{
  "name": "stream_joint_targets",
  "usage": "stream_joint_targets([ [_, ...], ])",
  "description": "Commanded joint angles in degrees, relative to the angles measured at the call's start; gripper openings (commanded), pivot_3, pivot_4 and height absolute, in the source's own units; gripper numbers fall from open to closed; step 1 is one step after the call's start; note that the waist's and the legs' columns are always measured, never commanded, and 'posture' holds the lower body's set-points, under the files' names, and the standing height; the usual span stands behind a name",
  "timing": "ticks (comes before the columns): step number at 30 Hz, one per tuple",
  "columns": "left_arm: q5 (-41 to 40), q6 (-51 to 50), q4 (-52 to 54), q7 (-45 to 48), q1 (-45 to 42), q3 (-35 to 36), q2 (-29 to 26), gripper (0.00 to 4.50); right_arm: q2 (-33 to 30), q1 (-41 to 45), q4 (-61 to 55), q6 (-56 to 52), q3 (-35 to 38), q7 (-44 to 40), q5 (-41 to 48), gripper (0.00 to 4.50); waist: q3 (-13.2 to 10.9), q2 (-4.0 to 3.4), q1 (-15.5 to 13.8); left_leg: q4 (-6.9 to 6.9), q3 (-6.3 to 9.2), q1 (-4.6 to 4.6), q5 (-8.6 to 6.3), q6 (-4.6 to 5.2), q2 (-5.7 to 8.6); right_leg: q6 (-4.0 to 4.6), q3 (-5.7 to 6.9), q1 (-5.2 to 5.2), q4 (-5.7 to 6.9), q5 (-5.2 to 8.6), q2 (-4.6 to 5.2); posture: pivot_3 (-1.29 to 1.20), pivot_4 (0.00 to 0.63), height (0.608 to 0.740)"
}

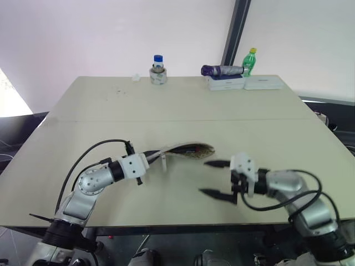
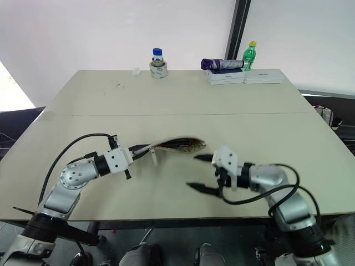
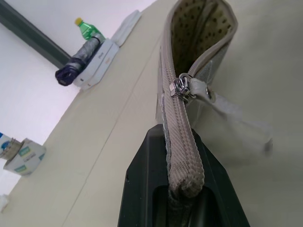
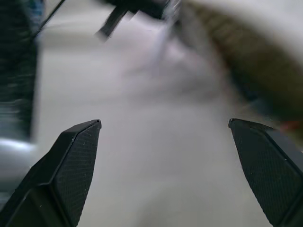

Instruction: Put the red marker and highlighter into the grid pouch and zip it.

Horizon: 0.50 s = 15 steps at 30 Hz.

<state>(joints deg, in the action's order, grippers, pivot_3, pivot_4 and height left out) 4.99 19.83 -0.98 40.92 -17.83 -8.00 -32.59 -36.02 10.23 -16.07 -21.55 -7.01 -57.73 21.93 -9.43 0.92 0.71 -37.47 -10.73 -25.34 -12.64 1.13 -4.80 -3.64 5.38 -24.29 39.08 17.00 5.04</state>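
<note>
1. two grippers work near the front edge of the desk [image 1: 183,100] in the left eye view. the left gripper [image 1: 157,154] pinches the zipper end of the grid pouch [image 1: 188,150], which hangs open-mouthed just above the desk top. the right gripper [image 1: 213,178] sits just beside the pouch, on the side nearer the front edge, its jaws spread wide and holding nothing.
2. along the back edge stand a small blue-capped jar [image 1: 158,61] on a tape roll [image 1: 158,76], a green bottle [image 1: 250,60], a folded umbrella [image 1: 222,70] and flat white boxes [image 1: 244,83].
3. left wrist view: the black fingers [image 3: 142,189] are clamped on the pouch's zipper band, with the metal zipper pull [image 3: 182,88] just past them (the spotted lining shows inside the open mouth).
4. right wrist view: both fingertips [image 4: 78,146] stand far apart over bare desk, the pouch blurred beyond.
</note>
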Motion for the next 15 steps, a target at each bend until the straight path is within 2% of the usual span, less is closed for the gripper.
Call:
stream_joint_targets([
  [1, 1.9, 1.6, 1.1, -0.9, -0.5, -1.0, 0.2, 0.00, 3.4, -0.1, -4.2, -3.7, -0.7, 3.2, 3.3, 4.48, 0.0, 0.00, 0.1, -0.01, 0.01, 0.00, 0.00, 0.00, -0.01, 0.00, 0.00, 0.00, 0.01, 0.00, -0.01, 0.00, 0.150, 0.740],
  [5, 3.0, 1.1, 2.5, -0.7, -1.2, -1.9, 0.0, 0.00, 10.2, 3.7, 1.9, -3.7, -3.8, 9.4, -0.9, 4.48, 0.0, 0.00, 0.2, -0.01, 0.01, 0.00, 0.01, -0.01, -0.03, 0.00, 0.00, -0.01, 0.01, 0.00, -0.04, 0.00, 0.150, 0.740],
  [9, 3.4, 0.4, 3.1, -0.8, -1.7, -2.0, 0.1, 0.00, 16.4, 6.4, 4.2, -6.3, -4.1, 10.9, 2.1, 4.48, 0.0, 0.00, -0.1, -0.01, 0.00, -0.03, 0.01, -0.01, 0.00, 0.00, 0.00, -0.02, 0.01, 0.00, -0.02, 0.00, 0.150, 0.740],
  [11, 3.8, 0.7, 3.0, -0.9, -1.7, -2.2, 0.0, 0.00, 18.5, 8.9, 7.4, -6.1, -6.7, 11.6, -0.5, 4.48, 0.0, 0.00, 0.0, -0.03, -0.03, -0.04, 0.01, -0.02, 0.00, 0.00, 0.00, -0.01, 0.00, 0.00, -0.02, 0.00, 0.150, 0.740],
  [15, 4.3, -0.1, 3.8, -1.2, -1.7, -2.3, 0.5, 0.00, 24.0, 11.7, 9.9, -7.1, -4.8, 13.9, 2.1, 4.48, 0.0, 0.00, 0.0, -0.03, -0.02, -0.03, 0.01, -0.02, -0.01, 0.00, 0.01, -0.02, 0.03, 0.00, -0.05, 0.00, 0.150, 0.740],
])
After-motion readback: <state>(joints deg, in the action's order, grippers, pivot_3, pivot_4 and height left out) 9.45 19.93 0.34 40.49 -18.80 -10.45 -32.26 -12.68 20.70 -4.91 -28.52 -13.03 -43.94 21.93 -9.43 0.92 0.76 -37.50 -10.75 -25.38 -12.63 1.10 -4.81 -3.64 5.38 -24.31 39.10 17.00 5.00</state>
